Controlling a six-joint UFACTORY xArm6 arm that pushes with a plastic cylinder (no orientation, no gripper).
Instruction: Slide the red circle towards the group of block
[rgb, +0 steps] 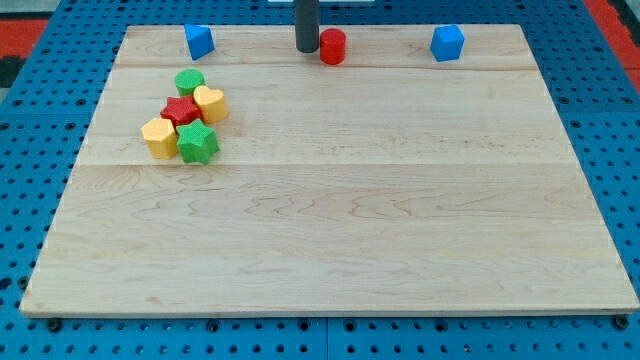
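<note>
The red circle (333, 46) stands near the view's top edge of the wooden board (330, 220), at centre. My tip (306, 49) is just to its left, touching or nearly touching it. The group of blocks sits at the view's upper left: a green circle (189, 82), a red star (181, 110), a yellow heart (211, 103), a yellow hexagon (159, 137) and a green star (197, 143), all packed together.
A blue block (199, 41) lies at the view's top left and another blue cube (447, 43) at the top right. The board rests on a blue pegboard (40, 150).
</note>
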